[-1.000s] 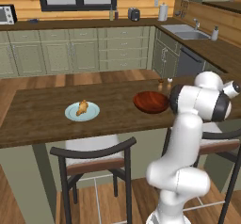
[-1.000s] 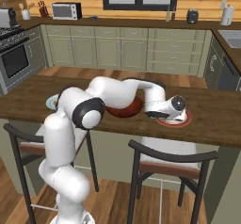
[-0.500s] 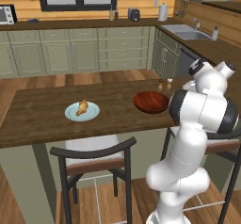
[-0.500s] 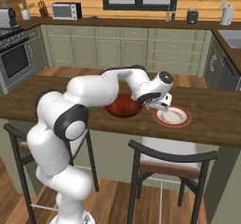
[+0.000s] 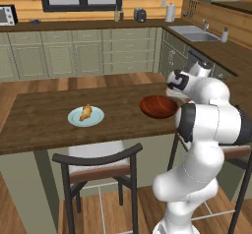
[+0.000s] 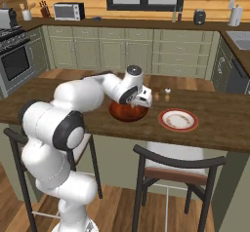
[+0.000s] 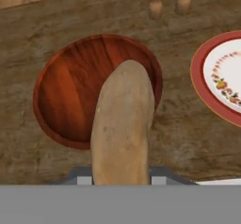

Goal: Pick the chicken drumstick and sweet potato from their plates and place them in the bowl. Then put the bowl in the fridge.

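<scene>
Above the glossy red-brown bowl (image 7: 70,91) hangs a long tan sweet potato (image 7: 123,124)

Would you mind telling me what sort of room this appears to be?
A rendered home kitchen, apparently: pale green cabinets under a wooden worktop, a steel sink with tap, a silver microwave and a black-doored oven.

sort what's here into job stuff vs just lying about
Job: sweet potato in the gripper, bowl, drumstick on blue plate, red-rimmed plate.

Lying about: shakers, microwave, toaster, paper towel roll, chairs.
</scene>
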Motion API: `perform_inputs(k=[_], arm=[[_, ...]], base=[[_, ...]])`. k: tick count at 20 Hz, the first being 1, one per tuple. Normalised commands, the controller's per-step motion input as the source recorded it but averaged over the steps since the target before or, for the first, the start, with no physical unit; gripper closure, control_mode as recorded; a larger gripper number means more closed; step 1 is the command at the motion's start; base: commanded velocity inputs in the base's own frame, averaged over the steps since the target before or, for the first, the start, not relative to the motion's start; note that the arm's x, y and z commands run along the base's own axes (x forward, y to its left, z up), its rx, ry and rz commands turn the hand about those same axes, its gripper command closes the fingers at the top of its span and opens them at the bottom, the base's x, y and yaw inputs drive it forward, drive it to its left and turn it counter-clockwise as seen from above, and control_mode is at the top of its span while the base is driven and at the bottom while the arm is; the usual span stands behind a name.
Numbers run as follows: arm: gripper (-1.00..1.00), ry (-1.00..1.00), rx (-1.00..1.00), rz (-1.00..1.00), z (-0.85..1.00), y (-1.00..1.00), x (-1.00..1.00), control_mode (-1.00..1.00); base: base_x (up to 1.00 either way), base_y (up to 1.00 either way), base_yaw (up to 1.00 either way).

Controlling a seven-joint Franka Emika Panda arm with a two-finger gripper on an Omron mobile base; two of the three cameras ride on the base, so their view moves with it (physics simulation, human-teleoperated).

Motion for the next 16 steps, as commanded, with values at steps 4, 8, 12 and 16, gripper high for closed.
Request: perform_inputs(k=[4, 8, 12, 16], arm=[[1.00, 0.13, -0.15, -0.06, -0.13, 0.53, 0.57, -1.00], [1.00, 0.14, -0.05, 0.00, -0.34, 0.25, 0.61, -1.00], [1.00, 0.15, -0.01, 0.00, -0.36, 0.06, 0.33, -1.00], [1.00, 0.10, 0.00, 0.00, -0.29, 0.00, 0.08, -1.00]], base=[[0.00, 0.00, 0.00], [0.00, 0.00, 0.00], [0.00, 0.00, 0.00], [0.00, 0.00, 0.00]])
